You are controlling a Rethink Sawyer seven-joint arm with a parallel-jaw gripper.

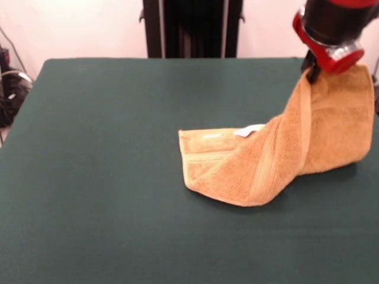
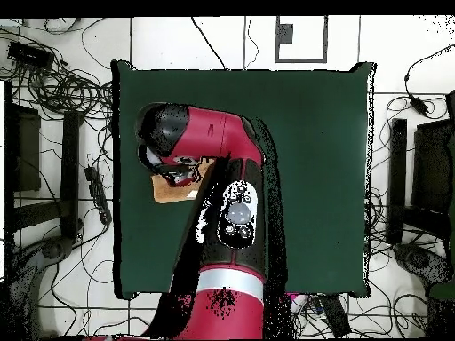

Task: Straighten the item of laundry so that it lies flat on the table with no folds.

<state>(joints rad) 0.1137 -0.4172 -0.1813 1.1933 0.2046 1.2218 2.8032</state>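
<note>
The orange-tan towel (image 1: 278,157) is partly lifted at the right side of the dark green table (image 1: 89,154). One end hangs from my gripper (image 1: 311,72), which is shut on its upper edge. From there the cloth drapes down to a folded part lying on the table, with a stripe band and a small white tag (image 1: 249,130) showing. Seen from overhead, my red arm (image 2: 222,142) covers nearly all of the towel. Only a tan corner (image 2: 165,190) peeks out near the table's left edge (image 2: 118,178), and the gripper itself is visible there.
In the front view the raised end of the towel hangs close to the table's right edge. Dark gear and cables (image 1: 10,89) sit off the table's left side. Overhead, cables (image 2: 53,89) and equipment lie on the floor around the table.
</note>
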